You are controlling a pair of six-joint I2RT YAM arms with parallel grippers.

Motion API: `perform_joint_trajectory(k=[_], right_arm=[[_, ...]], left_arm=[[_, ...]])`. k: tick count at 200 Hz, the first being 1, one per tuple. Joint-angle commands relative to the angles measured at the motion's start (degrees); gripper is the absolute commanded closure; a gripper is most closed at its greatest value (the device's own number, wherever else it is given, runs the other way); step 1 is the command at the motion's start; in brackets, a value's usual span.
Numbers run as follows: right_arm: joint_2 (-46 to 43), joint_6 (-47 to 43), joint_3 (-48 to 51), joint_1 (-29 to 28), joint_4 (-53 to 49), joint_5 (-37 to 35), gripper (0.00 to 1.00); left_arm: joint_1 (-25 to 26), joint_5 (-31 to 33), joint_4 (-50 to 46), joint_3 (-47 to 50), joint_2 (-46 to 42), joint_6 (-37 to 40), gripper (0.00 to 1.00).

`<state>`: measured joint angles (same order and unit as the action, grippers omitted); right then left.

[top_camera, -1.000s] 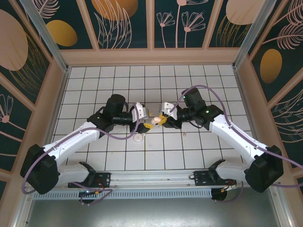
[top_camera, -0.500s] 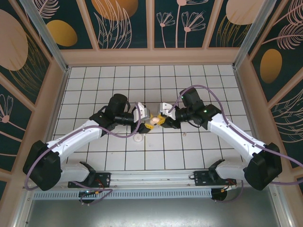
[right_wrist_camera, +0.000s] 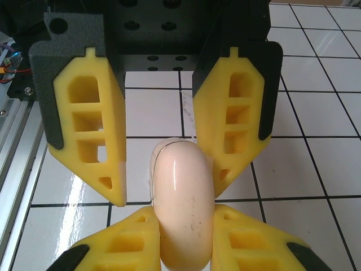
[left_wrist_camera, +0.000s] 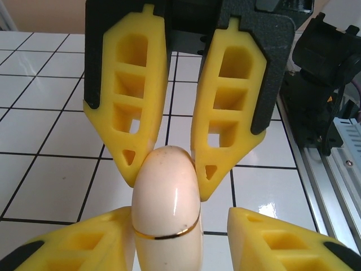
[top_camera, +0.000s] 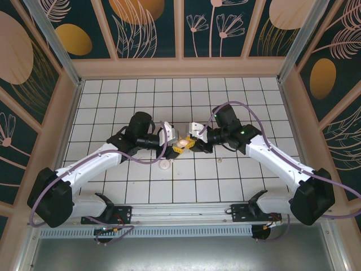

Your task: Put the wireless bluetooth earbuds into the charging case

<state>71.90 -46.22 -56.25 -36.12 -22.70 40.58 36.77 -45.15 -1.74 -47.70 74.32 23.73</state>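
Note:
The charging case (top_camera: 181, 144) is a pale pink, egg-shaped shell with a thin gold seam, and it is closed. It hangs above the tiles between both grippers. My right gripper (right_wrist_camera: 183, 212) is shut on one end of the case (right_wrist_camera: 181, 186), both pads pressing its sides. My left gripper (left_wrist_camera: 179, 217) straddles the other end of the case (left_wrist_camera: 166, 192). One of its fingers (left_wrist_camera: 107, 243) rests against the shell, and the other stands a gap away, so it is open. One tiny pale earbud (top_camera: 220, 160) lies on a tile below the right forearm.
A small white round disc (top_camera: 164, 165) lies on the tiles just under the left gripper (top_camera: 172, 148). The white tiled floor (top_camera: 113, 96) is ringed by wooden walls. A metal rail (top_camera: 180, 212) with the arm bases runs along the near edge.
The left jaws have narrowed around the case. Both grippers have drawn slightly closer together at the centre, and the right one still holds the case.

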Motion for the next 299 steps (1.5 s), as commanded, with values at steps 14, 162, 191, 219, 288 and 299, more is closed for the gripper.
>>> perform_joint_trajectory(k=[14, 162, 191, 219, 288, 299], right_arm=[[-1.3, -0.5, -0.7, -0.4, 1.9, 1.6, 0.79], [-4.4, 4.4, 3.1, 2.9, 7.8, 2.0, 0.65], [-4.5, 6.7, 3.8, 4.1, 10.0, 1.3, 0.63], [-5.3, 10.7, 5.3, 6.6, 14.9, 2.4, 0.62], [-6.4, 14.5, 6.8, 8.3, 18.0, 3.1, 0.61], [-7.3, 15.6, 7.3, 8.9, 18.9, 3.9, 0.60]], left_arm=[[0.1, -0.9, -0.4, -2.1, 0.9, 0.3, 0.64], [0.1, -0.6, -1.5, -2.7, 0.7, 0.8, 0.81], [0.0, -1.5, -0.6, -2.4, 0.4, 0.6, 0.80], [0.0, -2.4, 0.4, -2.1, 0.6, 0.0, 0.80], [0.1, -5.2, 13.3, 3.2, -0.9, -6.1, 0.80], [0.1, -5.3, 16.3, 4.6, -0.9, -8.2, 0.80]])
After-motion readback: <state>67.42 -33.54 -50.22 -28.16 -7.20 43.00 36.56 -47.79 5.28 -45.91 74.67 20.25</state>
